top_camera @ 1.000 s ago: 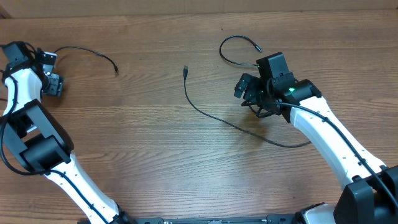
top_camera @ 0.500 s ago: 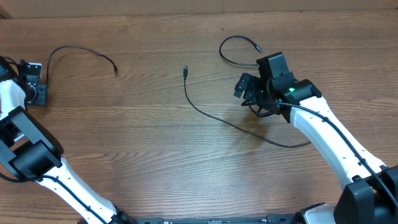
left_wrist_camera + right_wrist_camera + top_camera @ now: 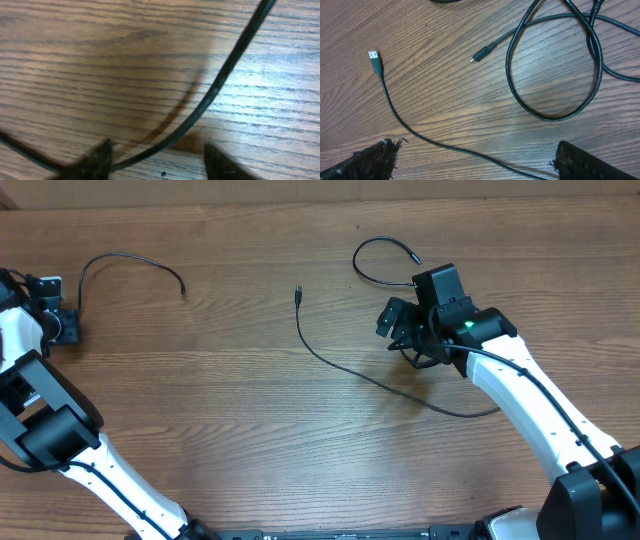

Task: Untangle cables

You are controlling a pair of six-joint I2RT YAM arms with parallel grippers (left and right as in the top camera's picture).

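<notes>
Wood-grain table [image 3: 230, 450] is filling every view, with three cables lying on it well apart. You are working the left cable [image 3: 125, 257], which is arching across the far left corner. The left gripper [image 3: 67, 326] is sitting at its left end with jaws standing apart. The left wrist view is showing the cord running slantwise between the fingertips [image 3: 97, 160], not pinched. The middle cable [image 3: 345, 370] is trailing from its silver plug [image 3: 374, 56] at table centre toward the right arm. The looped cable [image 3: 357, 260] is curling just beyond the right gripper [image 3: 397, 328], whose jaws are spread wide and holding nothing. In the right wrist view its strands are crossing near the top edge.

Judging from this, you are about to close on the left cable to move it further clear of the rest. To do it well, you should be closing the fingertips on the cord before moving away. The crossing strands by the right gripper are probably needing attention afterwards; taking a single strand near a plug is looking safest.

No brand, label or writing is showing legibly on any cord, plug or arm.
</notes>
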